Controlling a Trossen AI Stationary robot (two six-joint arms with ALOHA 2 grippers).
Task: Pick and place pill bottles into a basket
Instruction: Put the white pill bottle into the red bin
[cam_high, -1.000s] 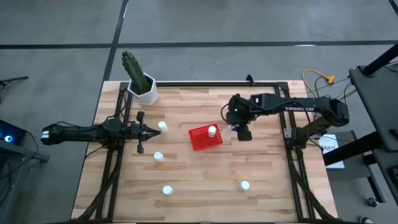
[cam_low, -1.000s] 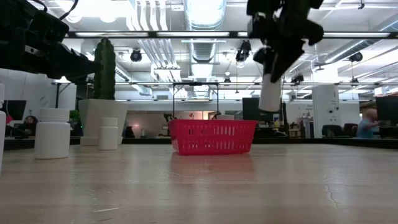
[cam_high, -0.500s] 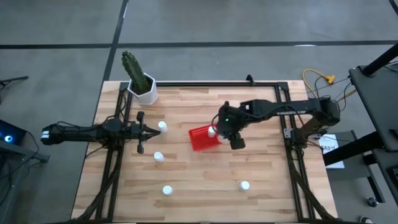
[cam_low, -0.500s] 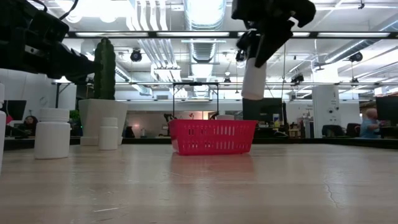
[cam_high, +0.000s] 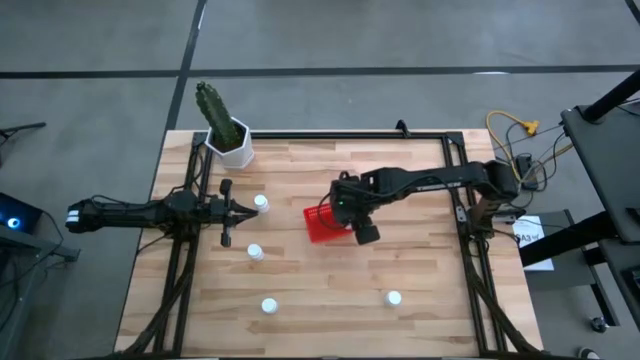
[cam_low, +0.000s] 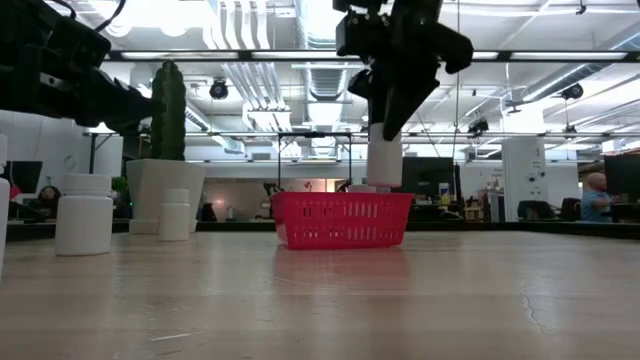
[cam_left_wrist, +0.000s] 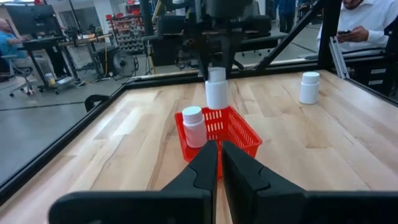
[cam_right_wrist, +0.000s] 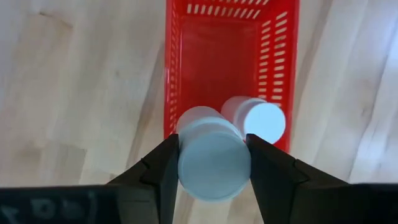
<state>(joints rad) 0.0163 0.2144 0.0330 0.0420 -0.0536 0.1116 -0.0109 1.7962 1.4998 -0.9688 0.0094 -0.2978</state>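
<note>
My right gripper (cam_high: 347, 208) is shut on a white pill bottle (cam_low: 384, 160) and hangs over the red mesh basket (cam_high: 322, 226). The bottle also shows in the left wrist view (cam_left_wrist: 216, 91). Another white bottle (cam_right_wrist: 257, 119) stands upright on the basket's floor (cam_right_wrist: 221, 56). My left gripper (cam_high: 243, 210) is shut and empty at the table's left, pointing at the basket, beside a loose bottle (cam_high: 261, 204). Three more bottles (cam_high: 255, 252) (cam_high: 268, 306) (cam_high: 393, 298) stand upright on the table. My right gripper pinches the bottle's top end (cam_right_wrist: 213, 163) between its two fingers (cam_right_wrist: 163, 169), one on each side. The fingers come from above, pointing down. The bottle hangs upright below them, lifted clear, with its bottom (cam_low: 384, 183) just above the basket's rim.
A white pot with a green cactus (cam_high: 228, 135) stands at the table's far left corner. Black frame rails (cam_high: 190, 200) run along the left and right sides of the wooden table. Bare wood lies between the basket and the near edge.
My right gripper has carried the bottle toward the table's left edge, from beside the basket's right side to over the basket, and has come down a little. The bottle has stayed upright and clear of the table.
</note>
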